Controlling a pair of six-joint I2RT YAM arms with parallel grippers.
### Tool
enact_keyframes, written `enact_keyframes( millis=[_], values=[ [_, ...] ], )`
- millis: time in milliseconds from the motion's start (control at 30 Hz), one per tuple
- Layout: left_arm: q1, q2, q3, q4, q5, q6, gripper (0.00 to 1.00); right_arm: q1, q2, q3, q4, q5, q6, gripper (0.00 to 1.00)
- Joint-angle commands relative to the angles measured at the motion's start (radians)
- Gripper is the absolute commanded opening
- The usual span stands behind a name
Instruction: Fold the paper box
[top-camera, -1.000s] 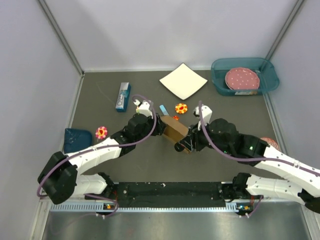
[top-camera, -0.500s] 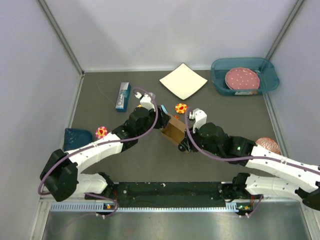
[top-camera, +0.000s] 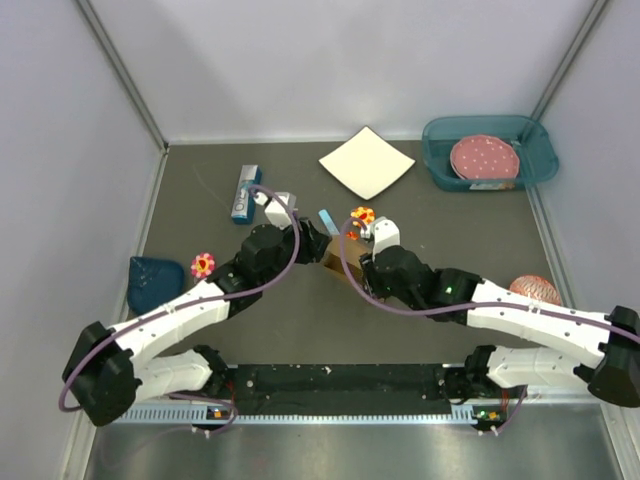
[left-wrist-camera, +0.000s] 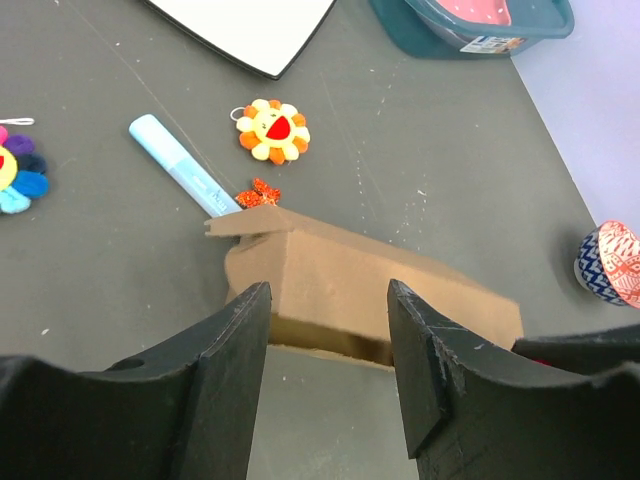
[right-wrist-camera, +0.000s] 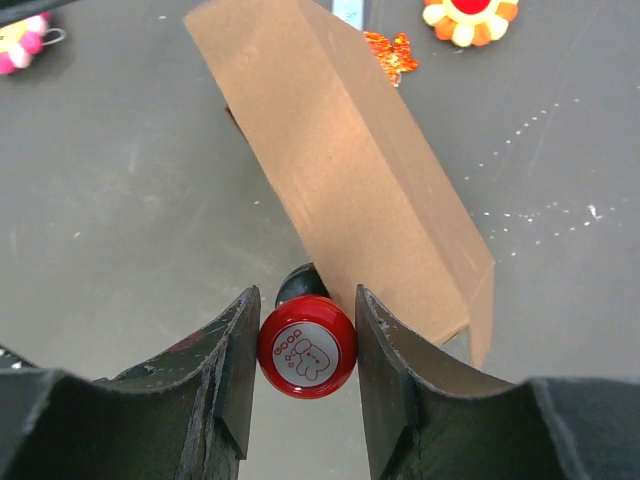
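right hand (right-wrist-camera: 307, 297) grips red stamp (right-wrist-camera: 307, 346), unseen overhead

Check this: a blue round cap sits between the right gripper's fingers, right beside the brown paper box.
Not blue: the round cap between the fingers of the right gripper is red, as the right wrist view shows. It does sit right beside the paper box.

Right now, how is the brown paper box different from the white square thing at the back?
The paper box is brown; the white square sheet is white. The box is folded up into a long boxy shape, while the sheet lies flat. The box sits around the middle of the table; the sheet lies near its far edge. Both rest on that dark tabletop.
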Motion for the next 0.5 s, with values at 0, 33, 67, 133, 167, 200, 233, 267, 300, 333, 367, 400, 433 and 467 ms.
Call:
enact_keyframes(
  millis=[0, 33, 67, 133, 167, 200, 233, 267, 300, 333, 367, 400, 433, 467],
  values=[
    [0.005, -0.072, -0.05, 0.006, -0.013, -0.006, 0.56, 0.011, 0.021, 0.052, 0.047, 0.123, -0.015, 0.01],
    [0.006, -0.086, -0.061, 0.004, -0.005, -0.007, 0.56, 0.011, 0.021, 0.054, 0.047, 0.149, -0.015, 0.01],
    [0.006, -0.111, -0.075, 0.004, 0.002, -0.012, 0.56, 0.011, 0.021, 0.054, 0.047, 0.161, -0.012, 0.01],
    [0.006, -0.132, -0.119, 0.032, 0.042, -0.018, 0.55, 0.011, 0.024, 0.06, 0.047, 0.195, -0.015, 0.01],
    [0.005, -0.144, -0.135, 0.044, 0.068, -0.023, 0.54, 0.011, 0.026, 0.061, 0.047, 0.2, -0.018, 0.01],
    [0.003, -0.149, -0.162, 0.056, 0.108, -0.03, 0.54, 0.011, 0.027, 0.066, 0.047, 0.204, -0.023, 0.01],
    [0.002, -0.149, -0.176, 0.067, 0.125, -0.044, 0.53, 0.011, 0.029, 0.072, 0.047, 0.209, -0.024, 0.01],
    [0.002, -0.143, -0.19, 0.081, 0.136, -0.053, 0.52, 0.01, 0.033, 0.074, 0.047, 0.213, -0.024, 0.01],
    [0.0, -0.138, -0.219, 0.093, 0.159, -0.061, 0.52, 0.011, 0.035, 0.077, 0.047, 0.222, -0.029, 0.02],
    [0.0, -0.132, -0.233, 0.127, 0.185, -0.075, 0.52, 0.013, 0.04, 0.083, 0.048, 0.242, -0.034, 0.02],
    [-0.003, -0.116, -0.245, 0.141, 0.19, -0.084, 0.51, 0.011, 0.044, 0.086, 0.048, 0.255, -0.037, 0.02],
    [-0.006, -0.106, -0.261, 0.154, 0.199, -0.092, 0.51, 0.011, 0.056, 0.088, 0.047, 0.268, -0.047, 0.02],
    [-0.009, -0.096, -0.264, 0.173, 0.211, -0.095, 0.51, 0.01, 0.061, 0.094, 0.05, 0.296, -0.053, 0.02],
    [-0.014, -0.076, -0.264, 0.176, 0.216, -0.096, 0.51, 0.011, 0.07, 0.094, 0.05, 0.314, -0.061, 0.02]
  ],
)
